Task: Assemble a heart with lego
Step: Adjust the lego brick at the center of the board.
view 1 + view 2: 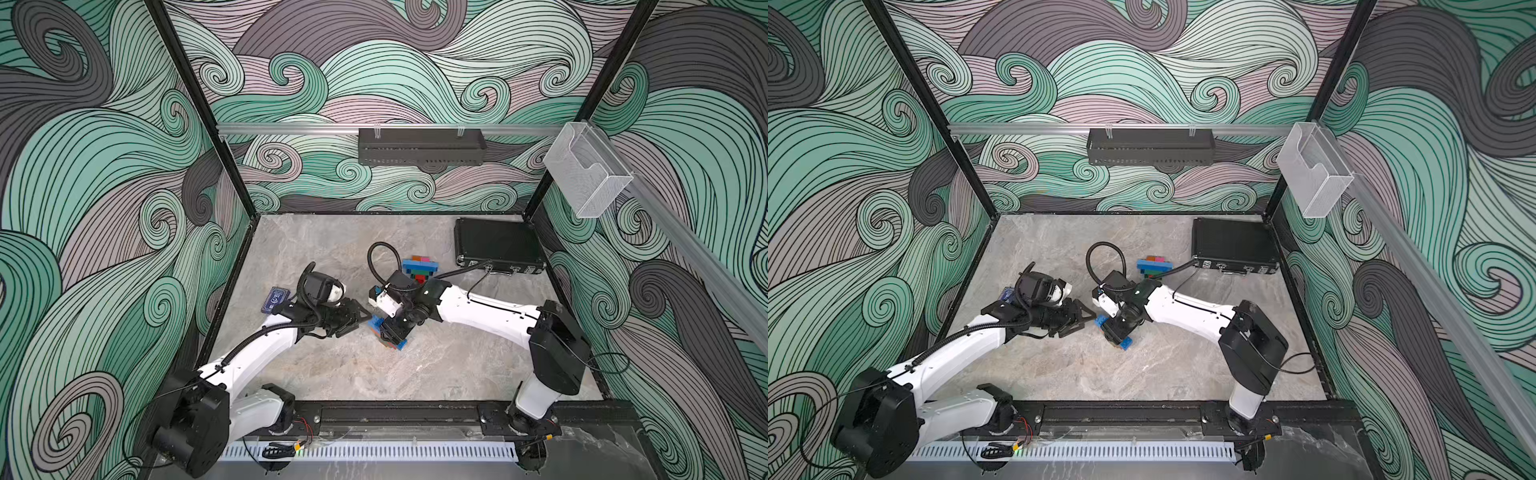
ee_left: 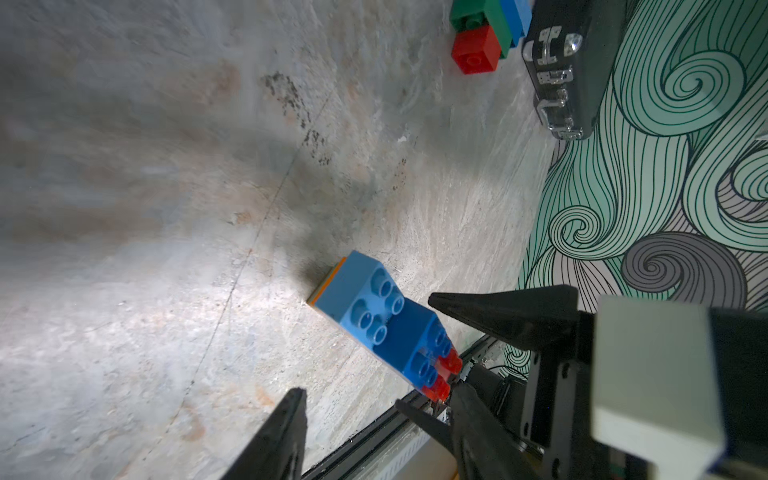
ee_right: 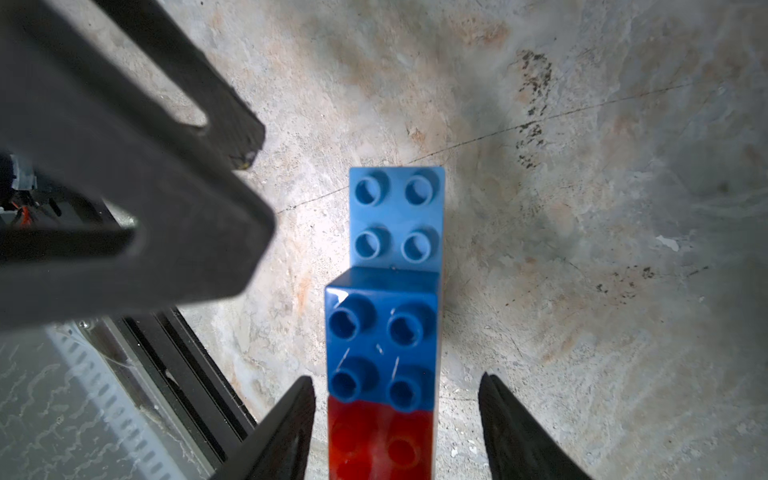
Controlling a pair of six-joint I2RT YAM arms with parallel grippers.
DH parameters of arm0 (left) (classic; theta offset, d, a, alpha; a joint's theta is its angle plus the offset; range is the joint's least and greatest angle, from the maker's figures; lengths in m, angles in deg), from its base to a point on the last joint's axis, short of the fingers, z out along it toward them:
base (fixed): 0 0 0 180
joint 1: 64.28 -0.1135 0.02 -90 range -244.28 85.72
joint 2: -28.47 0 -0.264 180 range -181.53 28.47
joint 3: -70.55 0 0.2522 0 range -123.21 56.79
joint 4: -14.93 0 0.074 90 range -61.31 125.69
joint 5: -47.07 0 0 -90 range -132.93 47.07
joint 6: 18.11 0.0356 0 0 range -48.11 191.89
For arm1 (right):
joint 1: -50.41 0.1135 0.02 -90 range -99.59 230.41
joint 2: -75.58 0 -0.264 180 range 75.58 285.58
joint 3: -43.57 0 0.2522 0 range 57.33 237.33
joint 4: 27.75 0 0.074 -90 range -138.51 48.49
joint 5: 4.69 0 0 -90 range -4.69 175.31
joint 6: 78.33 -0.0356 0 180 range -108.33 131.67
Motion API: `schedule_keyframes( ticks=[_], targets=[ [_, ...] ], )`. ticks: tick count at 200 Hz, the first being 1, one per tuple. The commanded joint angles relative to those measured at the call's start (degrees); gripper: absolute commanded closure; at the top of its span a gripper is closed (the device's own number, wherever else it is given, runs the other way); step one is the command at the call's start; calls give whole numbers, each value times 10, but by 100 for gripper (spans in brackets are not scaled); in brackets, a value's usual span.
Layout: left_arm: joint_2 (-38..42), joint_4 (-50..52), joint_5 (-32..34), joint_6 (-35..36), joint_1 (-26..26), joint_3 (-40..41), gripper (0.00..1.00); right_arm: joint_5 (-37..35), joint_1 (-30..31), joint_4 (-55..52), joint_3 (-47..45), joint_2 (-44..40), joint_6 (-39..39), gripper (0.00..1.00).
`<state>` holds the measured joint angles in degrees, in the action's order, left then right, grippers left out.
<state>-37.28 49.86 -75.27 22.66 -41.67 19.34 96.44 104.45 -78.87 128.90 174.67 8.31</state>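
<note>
White arm links (image 1: 257, 349), black joints (image 1: 559, 353), corrugated black cables (image 1: 370, 262).

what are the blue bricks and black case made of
The dark blue brick looks like glossy moulded plastic: sharp highlights, fine scratches. The light blue brick, same plastic, duller. The black case has shiny, metal-looking latches; its shell material is unclear.

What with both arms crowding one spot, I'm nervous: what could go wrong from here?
The left tool sits very close to the right tool, so they could collide. The right tool's jaws straddle the small brick stack without touching it; an uneven close might shove it askew.
</note>
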Motion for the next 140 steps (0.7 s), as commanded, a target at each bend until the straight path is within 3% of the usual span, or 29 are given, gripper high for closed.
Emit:
schedule_keyframes(
  ticks=[1, 60, 140],
  targets=[
    [16, 35, 4, 19, -20, 12, 44, 4, 1, 4, 22, 14, 22, 42],
    [18, 60, 0, 35, -57, 22, 44, 117, -31, 9, 50, 52, 76, 60],
    [6, 100, -17, 69, -108, 12, 44, 234, -69, -50, 139, 135, 157, 61]
  ],
)
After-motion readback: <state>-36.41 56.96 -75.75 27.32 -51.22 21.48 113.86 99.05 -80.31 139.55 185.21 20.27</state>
